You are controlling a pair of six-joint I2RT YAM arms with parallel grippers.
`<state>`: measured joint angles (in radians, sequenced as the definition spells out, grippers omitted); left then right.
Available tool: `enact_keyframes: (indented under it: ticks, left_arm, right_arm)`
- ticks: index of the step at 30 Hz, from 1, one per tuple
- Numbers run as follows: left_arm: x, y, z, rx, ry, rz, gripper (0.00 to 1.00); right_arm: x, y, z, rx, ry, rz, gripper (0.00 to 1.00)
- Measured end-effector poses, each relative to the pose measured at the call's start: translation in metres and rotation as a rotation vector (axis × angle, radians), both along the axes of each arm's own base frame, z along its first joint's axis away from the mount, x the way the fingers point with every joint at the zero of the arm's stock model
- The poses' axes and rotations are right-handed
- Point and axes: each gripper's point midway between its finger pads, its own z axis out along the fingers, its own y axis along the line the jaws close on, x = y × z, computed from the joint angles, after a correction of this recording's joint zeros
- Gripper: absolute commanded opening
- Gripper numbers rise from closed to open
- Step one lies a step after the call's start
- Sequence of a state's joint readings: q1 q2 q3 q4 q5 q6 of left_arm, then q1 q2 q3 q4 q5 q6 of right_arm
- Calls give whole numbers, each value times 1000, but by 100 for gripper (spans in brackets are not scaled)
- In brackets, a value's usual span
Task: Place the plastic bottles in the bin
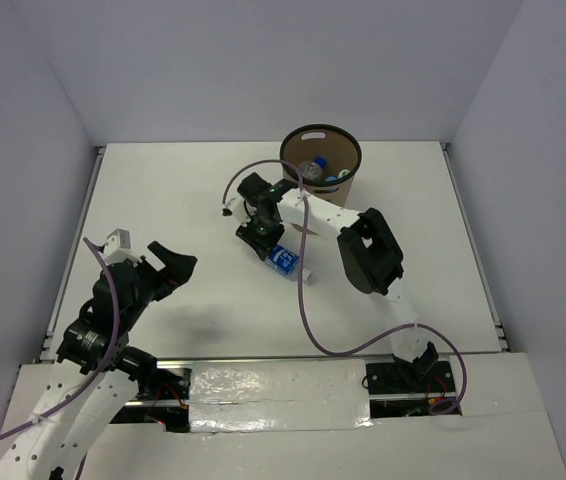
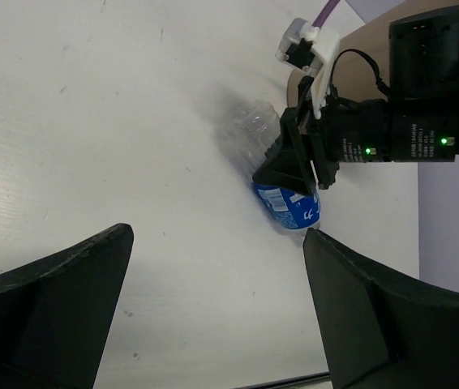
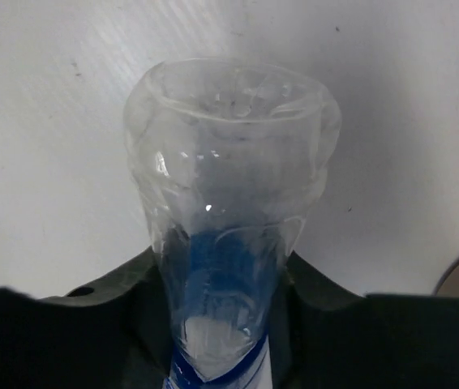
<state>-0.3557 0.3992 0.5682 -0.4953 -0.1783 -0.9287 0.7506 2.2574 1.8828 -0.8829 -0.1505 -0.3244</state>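
- Currently, the right gripper (image 3: 221, 312) is closed on a plastic bottle (image 3: 229, 186); the clear body is seen pinched narrow between the two dark fingers, at the edge of the blue label.
- The bottle's base is pointed toward the wrist camera; the cap end is cut off under the claw in that view.
- From above, the bottle's long axis is laid diagonally, base toward far-left, label and a white bit (probably the cap) toward near-right.
- The bottle is held low over the table (image 1: 163, 180); whether it is touching the surface or just lifted cannot be told.
- The bin (image 1: 355, 150) is found just beyond the claw, to its far right, upright with its mouth open. A lift and a short swing that way is judged to be all the drop needs.
- The right arm is by far the nearer one to the bin.
- The left gripper (image 1: 173, 262) is spread wide with nothing between its fingers, well apart from bottle and bin, on the near-left side.
- Other bottles (image 1: 313, 168) are glimpsed inside the bin; their count cannot be made out, since the rim and the right arm cover part of the opening.
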Motion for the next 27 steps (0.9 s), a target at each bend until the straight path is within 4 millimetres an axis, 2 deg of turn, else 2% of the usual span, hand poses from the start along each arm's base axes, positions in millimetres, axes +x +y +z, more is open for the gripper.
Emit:
enact_keyframes:
  ticks: [2, 5, 8, 10, 12, 14, 15, 17, 18, 20, 21, 23, 25, 27]
  left_arm:
    - [1, 0, -2, 1, 10, 1, 99]
    - [2, -1, -3, -6, 16, 5, 99]
    - [3, -2, 0, -14, 6, 6, 99]
    - [5, -2, 1, -19, -6, 6, 99]
    - [6, -3, 2, -23, -14, 5, 99]
    - [7, -5, 1, -26, -15, 0, 99]
    - [7, -5, 1, -27, -16, -3, 99]
    - [8, -7, 3, -33, -22, -13, 99]
    - [8, -9, 4, -38, -28, -19, 99]
    - [10, -11, 7, -45, -42, -26, 99]
    - [10, -12, 8, -47, -47, -31, 99]
    - [11, -13, 8, -50, -52, -39, 99]
    - [12, -15, 7, -51, -52, -45, 99]
    - [14, -17, 7, -52, -50, -51, 99]
  right_arm:
    - [-3, 3, 5, 28, 4, 13, 23]
    - [-18, 5, 21, 87, 29, 50, 17]
    - [-31, 15, 68, 229, 44, 115, 13]
    - [-38, 22, 120, 365, 16, 166, 11]
    - [-34, 22, 193, 523, -81, 193, 6]
    - [-18, 11, 271, 676, -233, 184, 4]
    - [-7, 0, 313, 752, -325, 166, 4]
    - [14, -32, 380, 855, -509, 104, 4]
    - [25, -53, 407, 886, -601, 57, 4]
    - [45, -87, 442, 922, -750, -36, 5]
    - [53, -101, 452, 931, -813, -78, 6]
    - [69, -117, 455, 933, -889, -146, 9]
    - [90, -126, 447, 927, -936, -215, 9]
    - [113, -130, 427, 910, -957, -277, 9]
